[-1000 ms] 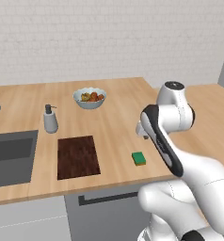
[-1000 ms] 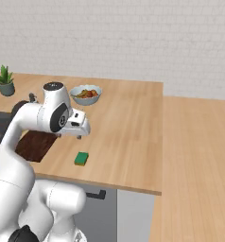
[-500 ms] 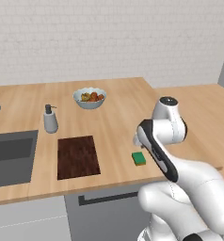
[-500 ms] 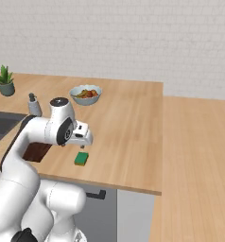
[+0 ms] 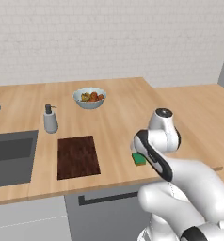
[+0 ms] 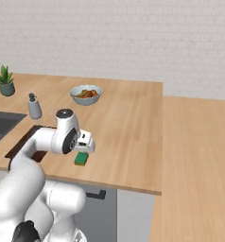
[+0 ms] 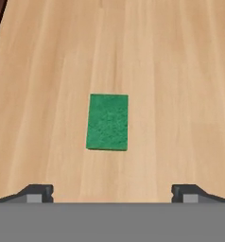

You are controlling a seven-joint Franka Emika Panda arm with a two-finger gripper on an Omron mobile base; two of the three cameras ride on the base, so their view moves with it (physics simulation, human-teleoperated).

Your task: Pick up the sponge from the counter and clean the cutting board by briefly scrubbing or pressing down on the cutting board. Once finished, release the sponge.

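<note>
Because the sponge [image 7: 107,122] lies flat on the tabletop [image 7: 180,71], green face up and untouched, I hold my tool [image 7: 112,191] above it with the jaws spread wider than the block, so a straight descent should straddle it. It sits near the front edge, well apart from the cutting board [image 5: 77,156] beside the sink [image 5: 10,157]. The tan plank surface also carries a fruit bowl [image 5: 89,97] and soap dispenser [image 5: 50,119] before a pale brick wall [image 5: 109,37].
</note>
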